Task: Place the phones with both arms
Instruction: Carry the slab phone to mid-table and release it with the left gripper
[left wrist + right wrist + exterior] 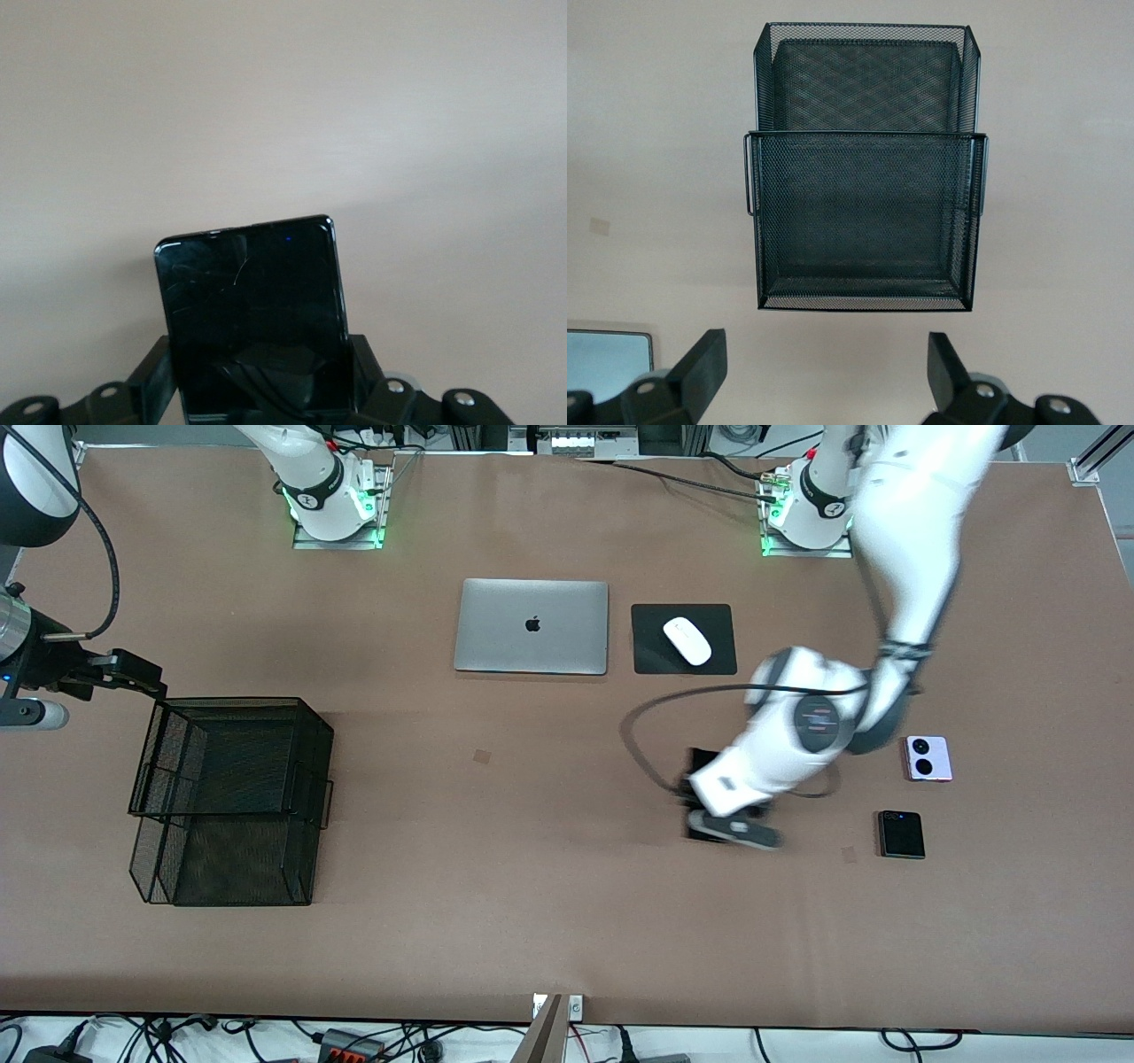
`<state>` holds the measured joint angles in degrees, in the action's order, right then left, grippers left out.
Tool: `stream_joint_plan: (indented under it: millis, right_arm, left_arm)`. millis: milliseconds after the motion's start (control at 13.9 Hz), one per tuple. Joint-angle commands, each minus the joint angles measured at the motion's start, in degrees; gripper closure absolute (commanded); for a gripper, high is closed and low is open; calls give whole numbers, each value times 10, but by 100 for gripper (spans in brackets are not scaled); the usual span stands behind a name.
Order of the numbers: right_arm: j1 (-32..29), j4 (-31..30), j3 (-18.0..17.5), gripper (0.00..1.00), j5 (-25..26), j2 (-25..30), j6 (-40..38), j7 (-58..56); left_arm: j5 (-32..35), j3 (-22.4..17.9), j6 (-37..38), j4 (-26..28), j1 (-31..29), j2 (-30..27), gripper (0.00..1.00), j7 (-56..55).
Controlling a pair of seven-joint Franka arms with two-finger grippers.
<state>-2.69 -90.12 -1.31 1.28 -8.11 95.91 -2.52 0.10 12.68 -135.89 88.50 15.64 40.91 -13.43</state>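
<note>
1. Front view: on the brown worktop (532, 886) the left end effector (719, 815) is at about 4 o'clock from the silver laptop (532, 626), low over the long black phone (702, 766), which it mostly hides. The lilac-white flip phone (928, 758) and the black flip phone (902, 834) lie toward the left arm's end, the black one nearer the camera. A white mouse (687, 640) sits on a black mouse pad (651, 655) beside the laptop. The right end effector (133, 673) waits above the black mesh basket (232, 797), at the basket's 10 o'clock.
2. Left wrist view: the left end effector (266, 390) is clenched on the long black phone (252, 310), its fingers (155, 376) pressing both long edges.
3. Right wrist view: the right end effector (824, 367) is released, its fingers (700, 363) spread wide, with the two-compartment mesh basket (864, 168) at its 12 o'clock.
</note>
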Motion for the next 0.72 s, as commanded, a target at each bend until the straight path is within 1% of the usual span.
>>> stream_joint_plan:
  millis: [0, 72, 215, 431, 574, 646]
  right_arm:
    - [-5, 11, -4, 0, 3, -9, -8, -5]
    - [-2, 12, -4, 0, 4, -17, -8, 0]
    - [-2, 10, -7, 0, 2, -22, -2, -7]
    - [5, 13, -10, 0, 0, -43, 0, -8]
    - [15, 12, -9, 0, -36, -52, 1, -7]
    - [19, 12, -9, 0, -39, -54, 6, -6]
  left_arm:
    - [7, -7, 6, -94, 55, 79, 62, -82]
    - [8, -11, -2, -108, 79, 94, 62, -105]
    - [7, -12, -22, -135, 101, 123, 62, -145]
    - [7, -12, -35, -135, 129, 134, 62, -184]
    - [9, -12, -94, -131, 149, 152, 62, -227]
    - [9, -12, -114, -131, 153, 158, 62, -243]
